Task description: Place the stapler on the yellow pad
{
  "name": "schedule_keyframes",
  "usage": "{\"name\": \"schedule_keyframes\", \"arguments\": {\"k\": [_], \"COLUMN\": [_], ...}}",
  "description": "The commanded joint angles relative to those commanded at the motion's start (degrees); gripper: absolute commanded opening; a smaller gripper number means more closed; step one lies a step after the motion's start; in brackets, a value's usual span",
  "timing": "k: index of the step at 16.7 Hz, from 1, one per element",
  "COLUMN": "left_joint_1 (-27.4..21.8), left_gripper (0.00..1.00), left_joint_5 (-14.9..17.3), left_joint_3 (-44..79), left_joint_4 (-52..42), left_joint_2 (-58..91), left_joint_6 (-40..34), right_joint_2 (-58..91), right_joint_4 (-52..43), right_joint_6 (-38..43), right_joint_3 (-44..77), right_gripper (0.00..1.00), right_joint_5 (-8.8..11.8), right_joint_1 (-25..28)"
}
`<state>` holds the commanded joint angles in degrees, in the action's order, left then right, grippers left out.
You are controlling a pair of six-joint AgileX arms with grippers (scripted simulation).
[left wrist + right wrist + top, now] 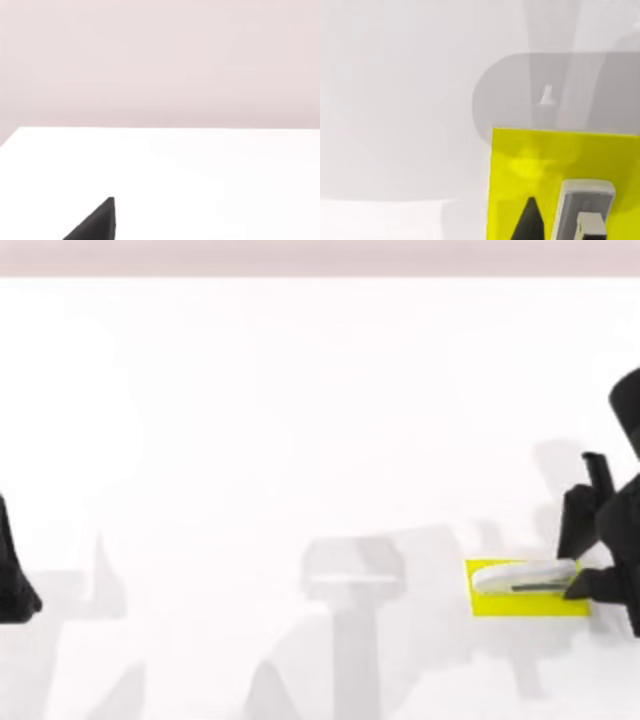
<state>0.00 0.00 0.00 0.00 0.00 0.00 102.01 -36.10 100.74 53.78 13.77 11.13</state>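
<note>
Already the stapler (523, 576) lies on the yellow pad (500, 604) at the surface's right; my right claw (578, 585) sits at its end, grip unclear, so only release and retreat remain. Left arm parked.

Over at the right side of the white surface (300, 440), the stapler (522, 576) lies lengthwise on the yellow pad (500, 604), its grey strip along the near side. The right claw (577, 584) is down at the stapler's right end, touching it, though its grip there is hard to make out. The left arm (12, 575) sits at the far left edge, well apart from all this.
</note>
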Motion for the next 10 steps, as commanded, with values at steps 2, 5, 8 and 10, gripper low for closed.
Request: {"name": "schedule_keyframes", "arguments": {"k": [2,5,8,10], "left_joint_1": [0.00,0.00,0.00,0.00], "left_gripper": [1.00,1.00,1.00,1.00], "left_joint_5": [0.00,0.00,0.00,0.00], "left_joint_3": [0.00,0.00,0.00,0.00], "left_joint_4": [0.00,0.00,0.00,0.00], "left_joint_2": [0.00,0.00,0.00,0.00], "left_joint_6": [0.00,0.00,0.00,0.00], "right_joint_2": [0.00,0.00,0.00,0.00], "right_joint_4": [0.00,0.00,0.00,0.00], "right_joint_6": [0.00,0.00,0.00,0.00], "right_joint_3": [0.00,0.00,0.00,0.00], "right_gripper": [0.83,1.00,1.00,1.00], "right_joint_5": [0.00,0.00,0.00,0.00], "right_joint_1": [0.00,0.00,0.00,0.00]}}
